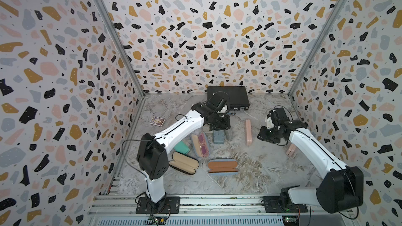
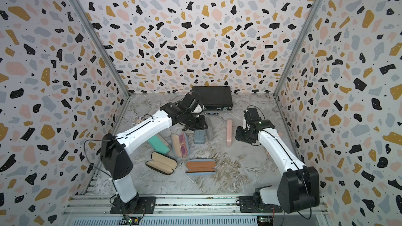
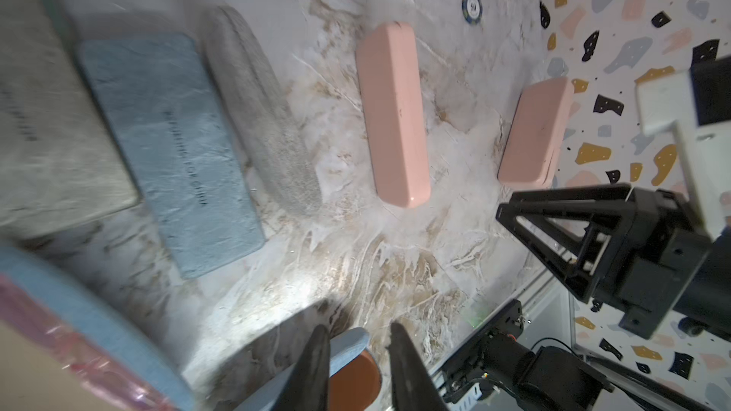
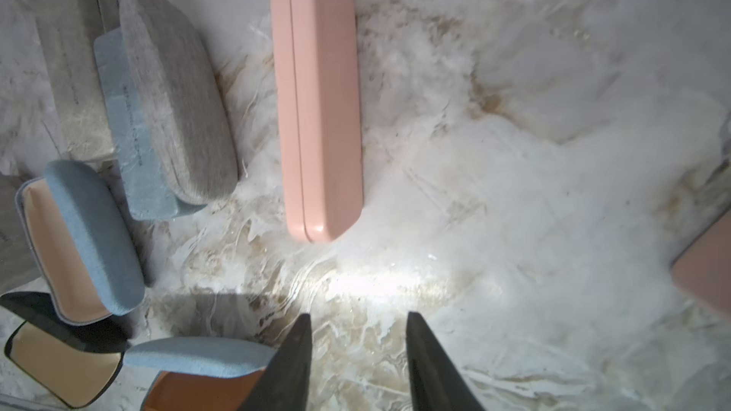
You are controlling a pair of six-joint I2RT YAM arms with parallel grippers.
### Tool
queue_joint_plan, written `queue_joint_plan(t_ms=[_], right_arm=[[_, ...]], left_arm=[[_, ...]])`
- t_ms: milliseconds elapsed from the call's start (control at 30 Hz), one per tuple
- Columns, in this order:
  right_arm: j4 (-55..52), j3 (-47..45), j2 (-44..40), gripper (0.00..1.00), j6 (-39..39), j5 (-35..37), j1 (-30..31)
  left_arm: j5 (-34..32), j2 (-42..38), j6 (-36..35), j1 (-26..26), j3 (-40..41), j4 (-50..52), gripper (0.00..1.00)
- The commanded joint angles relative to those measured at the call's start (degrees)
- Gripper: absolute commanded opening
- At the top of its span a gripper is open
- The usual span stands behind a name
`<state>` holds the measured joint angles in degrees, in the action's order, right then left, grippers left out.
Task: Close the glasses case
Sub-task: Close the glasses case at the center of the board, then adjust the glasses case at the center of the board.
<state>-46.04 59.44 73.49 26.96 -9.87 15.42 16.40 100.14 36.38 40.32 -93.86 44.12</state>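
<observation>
The flat black box (image 1: pixel 230 96) is sitting at the back wall, partly hidden behind the left arm. The long salmon-pink hard glasses case (image 1: pixel 248 132), shut, is lying mid-table between the arms, untouched. The left gripper (image 3: pixel 359 328) and right gripper (image 4: pixel 358 316) are hanging with fingers moderately parted, gripping nothing. A second pink case (image 1: pixel 291 150) is peeking from under the right arm.

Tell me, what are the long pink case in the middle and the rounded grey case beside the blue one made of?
The long pink case is probably hard plastic or a coated shell: its surface is smooth, even and matte, with a crisp seam along its length. The rounded grey case seems cloth-covered, in felt or woven fabric: it shows a fine fibrous grain and no shine.
</observation>
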Motion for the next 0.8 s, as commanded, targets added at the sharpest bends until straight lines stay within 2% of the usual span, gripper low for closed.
queue_joint_plan(t_ms=[0,167,267,467,767], right_arm=[[-4.5,-0.6,-4.5,0.47,2.0,-0.6,4.6],[-6.5,0.4,-4.9,0.53,0.5,0.1,12.6],[-6.0,1.1,-2.7,0.55,-0.6,1.2,17.4],[-3.5,2.9,2.9,0.56,-5.1,7.0,28.9],[-1.6,4.9,10.2,0.56,-11.4,11.1,36.7]], left_arm=[[-4.3,-7.9,0.9,-1.9,6.9,-2.7,0.35],[-6.6,-21.4,2.7,-6.9,16.8,-3.2,0.44],[-7.5,-28.0,2.9,-10.0,20.9,-2.5,0.52],[-7.6,-37.1,2.6,-14.7,27.2,0.4,0.68],[-7.7,-43.2,3.2,-16.8,31.4,1.7,0.71]])
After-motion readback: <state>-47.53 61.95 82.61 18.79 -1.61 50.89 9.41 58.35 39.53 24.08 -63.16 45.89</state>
